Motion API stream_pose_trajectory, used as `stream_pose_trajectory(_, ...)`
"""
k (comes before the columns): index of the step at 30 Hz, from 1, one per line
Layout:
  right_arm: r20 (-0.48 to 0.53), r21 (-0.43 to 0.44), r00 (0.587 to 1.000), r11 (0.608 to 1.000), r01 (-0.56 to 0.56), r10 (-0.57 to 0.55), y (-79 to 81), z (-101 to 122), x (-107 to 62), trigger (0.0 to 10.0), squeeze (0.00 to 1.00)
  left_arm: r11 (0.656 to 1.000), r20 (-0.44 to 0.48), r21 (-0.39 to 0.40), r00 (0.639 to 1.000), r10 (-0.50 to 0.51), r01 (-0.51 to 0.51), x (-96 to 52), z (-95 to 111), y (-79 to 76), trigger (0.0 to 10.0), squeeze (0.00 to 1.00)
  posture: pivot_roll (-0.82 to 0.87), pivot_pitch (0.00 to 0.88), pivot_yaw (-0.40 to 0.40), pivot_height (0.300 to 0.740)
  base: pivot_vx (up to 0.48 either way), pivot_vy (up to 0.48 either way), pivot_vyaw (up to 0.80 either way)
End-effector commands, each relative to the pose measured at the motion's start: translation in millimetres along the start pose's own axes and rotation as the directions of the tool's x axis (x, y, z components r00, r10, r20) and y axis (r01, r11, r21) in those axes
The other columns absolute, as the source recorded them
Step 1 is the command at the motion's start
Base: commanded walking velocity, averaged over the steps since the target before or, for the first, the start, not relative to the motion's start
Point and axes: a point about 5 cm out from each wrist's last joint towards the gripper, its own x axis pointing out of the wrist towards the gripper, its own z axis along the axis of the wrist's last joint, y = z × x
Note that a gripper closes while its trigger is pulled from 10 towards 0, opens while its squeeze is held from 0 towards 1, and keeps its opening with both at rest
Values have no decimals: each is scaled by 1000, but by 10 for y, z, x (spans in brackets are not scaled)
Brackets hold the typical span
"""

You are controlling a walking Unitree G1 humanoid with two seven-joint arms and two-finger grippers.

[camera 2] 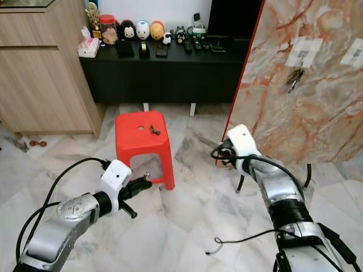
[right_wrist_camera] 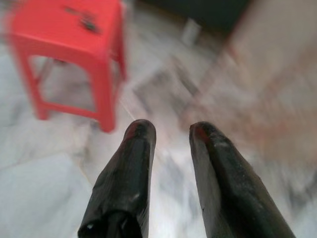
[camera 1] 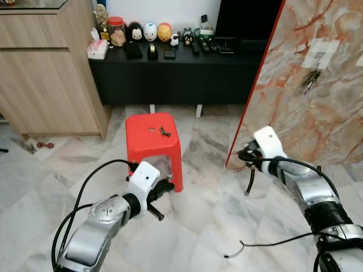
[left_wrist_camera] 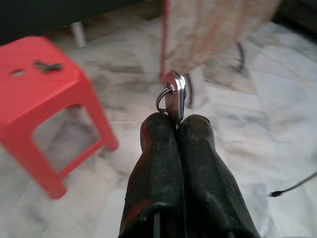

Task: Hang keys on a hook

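Two grippers: both reaching forward over the marble floor.
Left gripper: jaws pinching shut on a key (ring attached), near the red stool.
Right gripper: jaws standing apart, holding nothing.
Stool top: carrying another small key bunch.
Marble panel: keys hanging on it.

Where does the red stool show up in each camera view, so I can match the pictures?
Left eye view: red stool centre, before the black console.
Right eye view: left of centre.
Left wrist view: beside the left pincer, which grips a key.
Right wrist view: beyond the open right pincer, blurred.
Shared landmark: small dark keys on the stool top.
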Motion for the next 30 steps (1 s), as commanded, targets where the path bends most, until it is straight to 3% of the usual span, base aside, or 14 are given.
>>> stream_pose_trajectory(1, -83, 101, 995, 993, 55, -47, -26, -335, -10, 10000, 0, 997, 8, -33, 998, 63, -63, -31, -26, 114, 10000, 0, -9, 57, -86, 740, 0, 0, 0)
stream_pose_trajectory(5, -222, 186, 974, 979, 79, -36, 126, -853, -47, 10000, 0, 982, -48, -80, 985, 167, -170, -112, -196, 302, 10000, 0, 8, 61, -80, 740, 0, 0, 0)
stream_pose_trajectory(9, -305, 218, 952, 970, 103, -33, 277, -1190, -104, 10000, 0, 955, -188, -121, 951, 244, -269, -246, -581, 485, 10000, 0, 7, 60, -77, 740, 0, 0, 0)
stream_pose_trajectory(10, -305, 218, 952, 970, 103, -33, 277, -1190, -104, 10000, 0, 955, -188, -121, 951, 244, -269, -246, -581, 485, 10000, 0, 7, 60, -77, 740, 0, 0, 0)
stream_pose_trajectory(11, -363, 231, 931, 965, 120, -29, 367, -1402, -159, 10000, 0, 937, -315, -131, 909, 271, -325, -327, -912, 535, 10000, 0, 7, 60, -77, 740, 0, 0, 0)
stream_pose_trajectory(14, -428, 239, 903, 963, 124, -10, 502, -1634, -233, 10000, 0, 898, -437, -184, 852, 290, -400, -437, -1317, 520, 10000, 0, 12, 53, -72, 740, 0, 0, 0)
stream_pose_trajectory(16, -458, 245, 889, 961, 125, 1, 573, -1746, -276, 10000, 0, 875, -498, -211, 818, 287, -435, -499, -1555, 458, 10000, 0, 19, 50, -72, 740, 0, 0, 0)
stream_pose_trajectory(18, -478, 264, 878, 955, 132, 11, 650, -1853, -322, 10000, 0, 836, -586, -232, 757, 287, -497, -615, -1851, 372, 10000, 0, 11, 49, -73, 740, 0, 0, 0)
stream_pose_trajectory(20, -480, 278, 877, 951, 137, 14, 670, -1875, -332, 10000, 0, 836, -617, -207, 731, 292, -509, -656, -1929, 352, 10000, 0, 11, 49, -73, 740, 0, 0, 0)
stream_pose_trajectory(21, -503, 289, 864, 947, 143, 23, 745, -1975, -382, 10000, 0, 839, -687, -184, 678, 263, -512, -733, -2137, 200, 10000, 0, 13, 48, -76, 740, 0, 0, 0)
stream_pose_trajectory(22, -503, 289, 864, 947, 143, 23, 745, -1975, -382, 10000, 0, 839, -687, -184, 678, 263, -512, -733, -2137, 200, 10000, 0, 13, 48, -76, 740, 0, 0, 0)
stream_pose_trajectory(24, -530, 291, 848, 944, 153, 26, 818, -2081, -440, 10000, 0, 873, -738, -149, 640, 215, -464, -745, -2314, -18, 10000, 0, 19, 42, -82, 740, 0, 0, 0)
stream_pose_trajectory(28, -545, 288, 838, 945, 154, 30, 856, -2137, -474, 10000, 0, 873, -757, -155, 623, 196, -463, -738, -2391, -128, 10000, 0, 21, 37, -85, 740, 0, 0, 0)
stream_pose_trajectory(30, -564, 284, 825, 946, 158, 32, 902, -2215, -525, 10000, 0, 852, -798, -165, 575, 181, -497, -782, -2505, -279, 10000, 0, 11, 17, -90, 740, 0, 0, 0)
